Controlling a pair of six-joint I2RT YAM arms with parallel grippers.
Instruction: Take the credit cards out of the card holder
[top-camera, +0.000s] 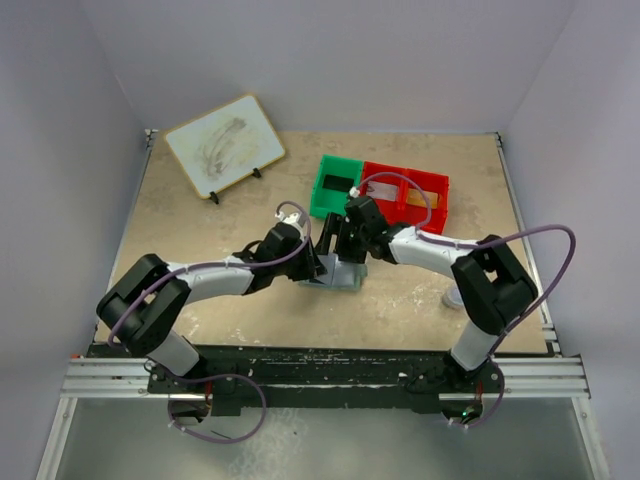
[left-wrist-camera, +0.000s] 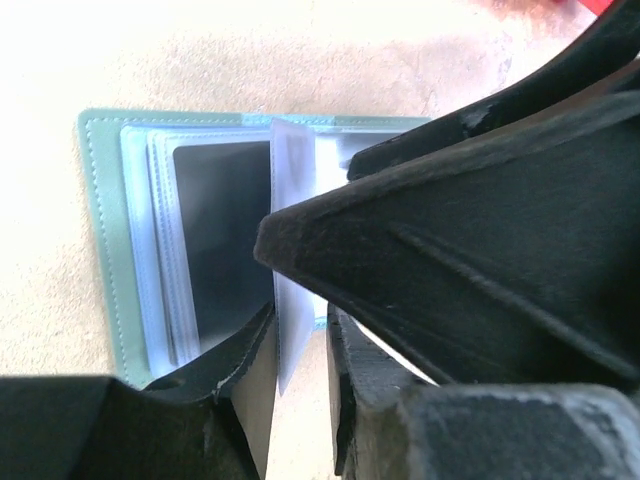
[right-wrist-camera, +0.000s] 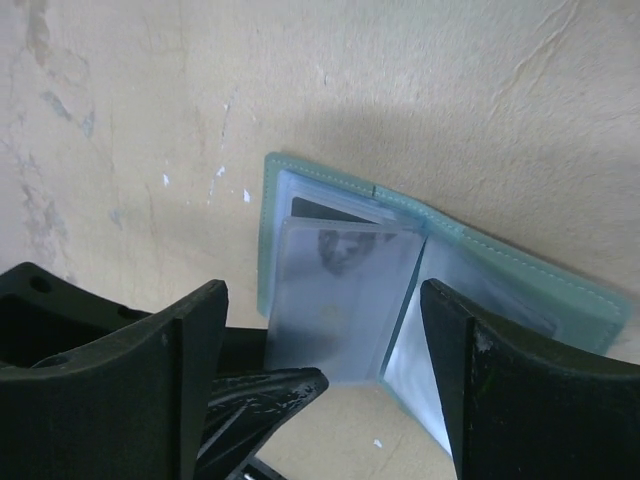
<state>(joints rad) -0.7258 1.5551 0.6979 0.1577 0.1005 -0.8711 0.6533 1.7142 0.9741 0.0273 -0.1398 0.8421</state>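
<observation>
**Holder open, one sleeve raised**

The holder (top-camera: 335, 272) lies open mid-table. The left gripper (left-wrist-camera: 290, 300), at its 9 o'clock, straddles a limp, slick sleeve (left-wrist-camera: 292, 170); whether it pinches, I cannot tell. The right gripper (right-wrist-camera: 322, 300), at 12, gapes empty. The cards (left-wrist-camera: 220, 230) look stiff and light, probably best nipped by an exposed edge.

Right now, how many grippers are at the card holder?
2: left gripper at the card holder's left edge, a clear sleeve between its fingers; right gripper open, at its far side. Neither is hidden.
</observation>
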